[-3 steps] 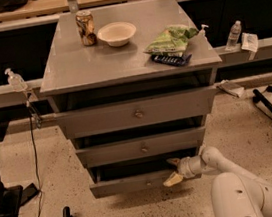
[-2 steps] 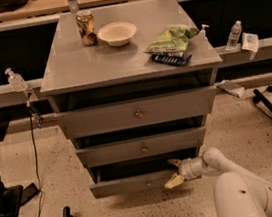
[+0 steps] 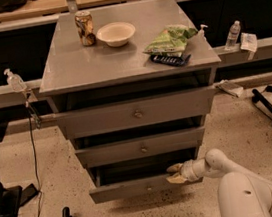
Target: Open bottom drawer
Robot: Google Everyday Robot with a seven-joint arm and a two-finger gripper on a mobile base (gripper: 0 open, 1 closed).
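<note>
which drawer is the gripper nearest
The bottom drawer, lowest of the three grey fronts: the gripper is at its upper right edge, well below the middle drawer and top drawer.

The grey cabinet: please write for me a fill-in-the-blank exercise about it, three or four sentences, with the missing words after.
1. The cabinet has ___ drawers.
2. The gripper is at the top edge of the bottom drawer, which is partly ___.
3. On top of the cabinet, the can stands beside a white ___.
4. The bag near them is ___ in colour.

Missing words: three; open; bowl; green.
</note>
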